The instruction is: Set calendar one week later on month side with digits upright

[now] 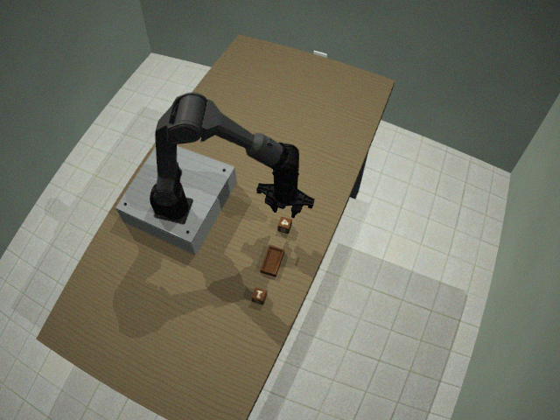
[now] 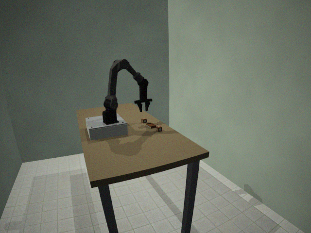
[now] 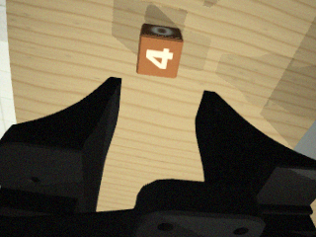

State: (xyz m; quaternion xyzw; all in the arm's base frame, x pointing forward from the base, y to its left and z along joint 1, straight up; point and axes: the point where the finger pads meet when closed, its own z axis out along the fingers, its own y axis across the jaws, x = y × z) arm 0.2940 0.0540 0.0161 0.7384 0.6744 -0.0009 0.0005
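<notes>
Wood-grain brown covers the counter (image 1: 289, 103), a long slab on dark legs standing on pale floor tiles. At about nine o'clock on it in the top view sits a grey base block (image 1: 212, 190), and the dark arm (image 1: 226, 129) rises from that block, bends at a high elbow and reaches down toward three o'clock. Its fingers (image 1: 284, 208) hang above the wood, pointing downward, partly spread with bare counter showing between them; they pinch nothing.

Smaller things lie in a row off the arm's far end. The tray (image 1: 272, 261), a shallow reddish-brown rectangle, lies flat on the counter with no cube in it. At twelve o'clock from the tray, apart from it, stands one cube (image 1: 284, 224), just beyond the fingertips in the wrist view and not touched by them; its face toward that camera bears a white 4 (image 3: 160, 57). At six o'clock from the tray, also apart, stands the second cube (image 1: 258, 295), its white top marking too small to read.
</notes>
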